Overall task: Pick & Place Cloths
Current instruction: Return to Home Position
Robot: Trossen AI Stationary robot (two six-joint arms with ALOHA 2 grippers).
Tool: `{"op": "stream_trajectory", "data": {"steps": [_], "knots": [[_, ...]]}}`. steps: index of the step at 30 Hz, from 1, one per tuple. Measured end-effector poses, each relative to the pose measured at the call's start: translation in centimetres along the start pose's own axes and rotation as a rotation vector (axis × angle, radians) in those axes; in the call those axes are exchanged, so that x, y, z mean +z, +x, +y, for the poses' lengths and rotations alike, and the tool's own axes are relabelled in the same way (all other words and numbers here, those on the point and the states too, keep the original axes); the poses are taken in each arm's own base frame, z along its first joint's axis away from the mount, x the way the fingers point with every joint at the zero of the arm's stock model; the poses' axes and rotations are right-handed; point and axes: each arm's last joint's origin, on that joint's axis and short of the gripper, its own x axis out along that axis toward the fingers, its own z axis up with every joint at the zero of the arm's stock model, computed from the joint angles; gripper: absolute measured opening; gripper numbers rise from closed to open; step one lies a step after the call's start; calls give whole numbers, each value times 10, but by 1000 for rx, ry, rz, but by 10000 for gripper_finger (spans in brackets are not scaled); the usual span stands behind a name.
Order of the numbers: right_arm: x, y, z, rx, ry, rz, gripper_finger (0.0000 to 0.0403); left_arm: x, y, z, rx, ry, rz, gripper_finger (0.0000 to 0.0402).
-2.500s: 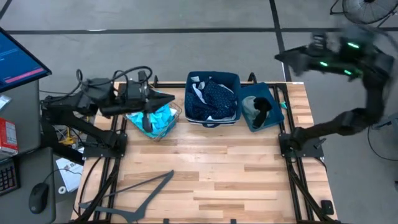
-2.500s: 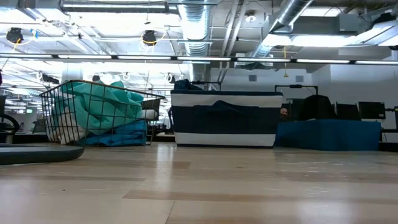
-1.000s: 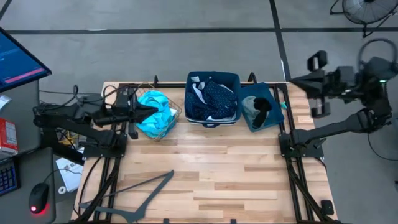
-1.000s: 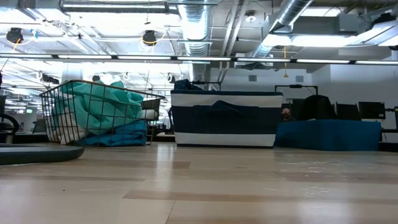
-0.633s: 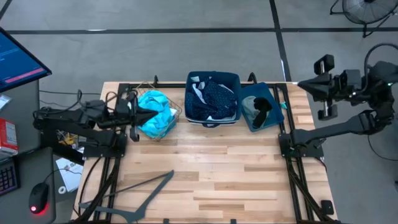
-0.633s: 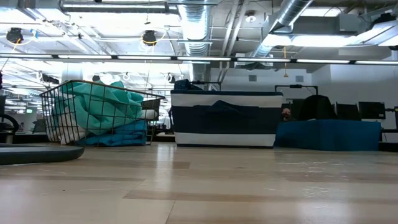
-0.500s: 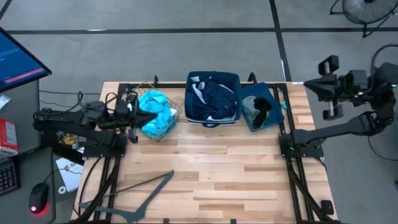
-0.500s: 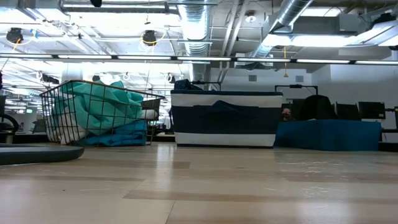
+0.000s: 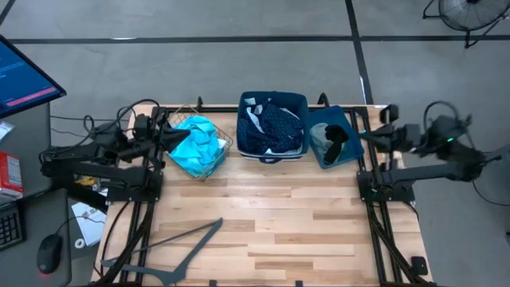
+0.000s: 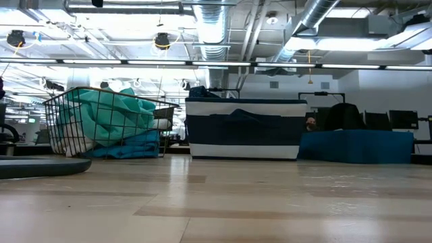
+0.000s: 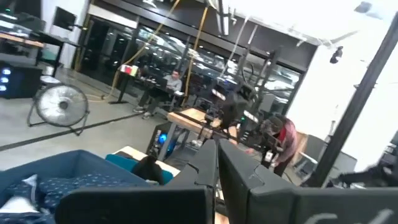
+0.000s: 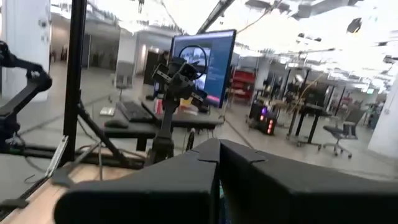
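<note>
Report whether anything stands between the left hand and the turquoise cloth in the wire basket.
Nothing solid shows between them. The left hand is high above the left side of the wire basket, well above the turquoise cloth. From above, nothing covers the cloth.

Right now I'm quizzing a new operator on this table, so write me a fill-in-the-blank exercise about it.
The wire basket holds a cloth coloured ____. The navy dotted cloth lies in the large bin, standing ____ the other two. The small blue bin holds a grey-green cloth and a ____ one. The left gripper and right gripper both have fingers ____.
Missing: turquoise; between; black; shut.
</note>
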Motion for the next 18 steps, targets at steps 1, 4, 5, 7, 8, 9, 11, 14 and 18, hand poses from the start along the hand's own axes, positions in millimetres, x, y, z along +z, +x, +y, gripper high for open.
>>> {"op": "stream_trajectory", "data": {"steps": [1, 4, 5, 7, 8, 9, 11, 14, 18], "knots": [[-11, 1, 3, -4, 2, -19, 0, 0, 0, 1, 7, 0, 0, 0], [-38, 0, 8, -48, 44, -95, 0, 4, -3, 4, 20, -14, -24, 0], [-44, -1, 9, -67, 69, -125, 0, 6, -5, 5, 26, -23, -36, 0], [-52, -7, 10, -81, 130, -179, 0, 9, -12, 7, 36, -24, -54, 0], [-54, -10, 10, -82, 168, -201, 0, 10, -17, 8, 43, -22, -53, 0], [-57, -14, 10, -80, 205, -213, 0, 10, -22, 10, 50, -18, -50, 0], [-62, -19, 10, -73, 274, -227, 0, 11, -33, 12, 67, 17, -38, 0], [-69, -15, 12, -68, 317, -181, 0, 6, -49, 18, 124, 97, -16, 0], [-74, -9, 14, -90, 312, -154, 0, -15, -61, 29, 152, 169, -5, 0]]}}
